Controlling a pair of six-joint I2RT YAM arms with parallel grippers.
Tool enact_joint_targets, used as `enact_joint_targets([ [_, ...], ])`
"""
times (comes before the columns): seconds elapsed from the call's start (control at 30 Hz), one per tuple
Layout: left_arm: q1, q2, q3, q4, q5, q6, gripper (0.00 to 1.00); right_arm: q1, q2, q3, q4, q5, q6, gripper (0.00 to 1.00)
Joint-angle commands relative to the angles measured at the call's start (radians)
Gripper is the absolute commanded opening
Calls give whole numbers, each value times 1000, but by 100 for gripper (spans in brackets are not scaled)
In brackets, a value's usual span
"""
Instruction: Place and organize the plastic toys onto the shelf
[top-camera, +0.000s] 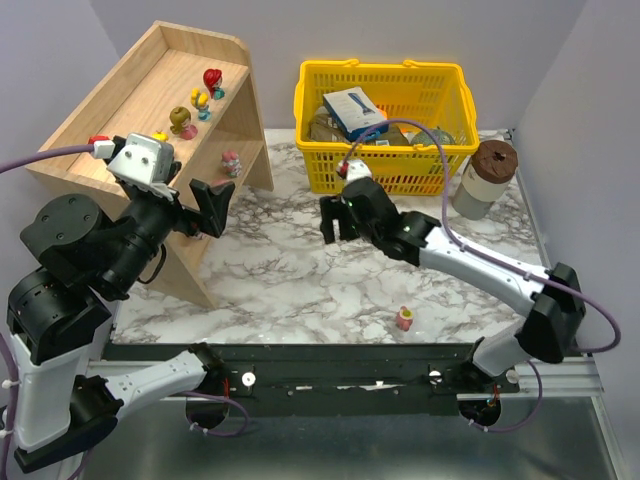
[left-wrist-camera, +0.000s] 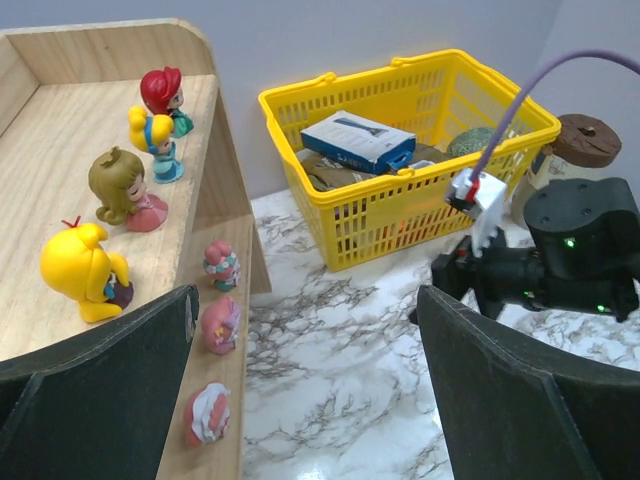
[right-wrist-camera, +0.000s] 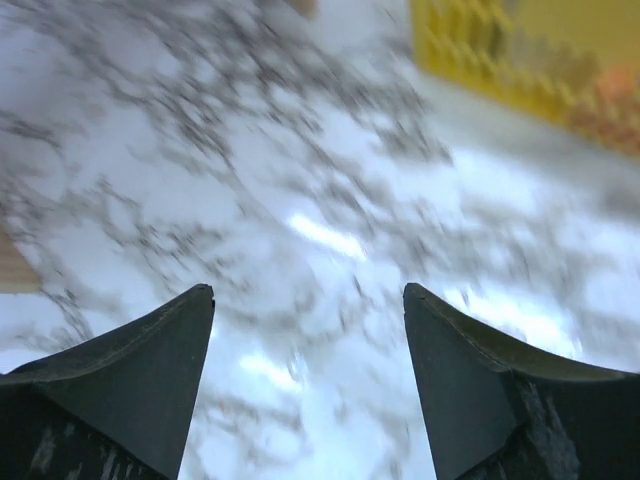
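Note:
The light-wood shelf (top-camera: 140, 95) stands at the back left. Its top tier holds a red-haired toy (left-wrist-camera: 160, 92), a yellow-haired one (left-wrist-camera: 155, 140), an olive-haired one (left-wrist-camera: 120, 188) and a yellow one (left-wrist-camera: 85, 272). Three pinkish toys (left-wrist-camera: 220, 325) line the lower tier's edge. One more pink toy (top-camera: 405, 319) stands alone on the marble near the front. My left gripper (left-wrist-camera: 308, 295) hovers open beside the shelf's front corner, holding nothing. Over the middle of the table my right gripper (right-wrist-camera: 308, 290) is open above bare marble.
A yellow basket (top-camera: 385, 120) with boxes and packets sits at the back centre. A brown-lidded grey canister (top-camera: 483, 178) stands to its right. The right wrist view is blurred, with the basket (right-wrist-camera: 540, 50) at its top right.

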Motion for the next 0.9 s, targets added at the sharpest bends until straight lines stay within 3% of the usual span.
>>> enact_joint_targets([
  [0.0, -3, 4, -15, 36, 88, -5, 99, -7, -94, -154, -494, 190, 408, 84],
  [0.2, -3, 38, -8, 30, 192, 2, 99, -10, -236, -321, -620, 177, 611, 84],
  [0.67, -3, 66, -34, 59, 309, -26, 99, -12, -321, -536, -625, 49, 753, 83],
  [0.77, -3, 66, -37, 62, 309, -24, 99, -10, -323, -576, -584, 9, 760, 81],
  [0.87, -3, 66, -40, 64, 308, -28, 99, -13, -315, -595, -541, -23, 759, 71],
])
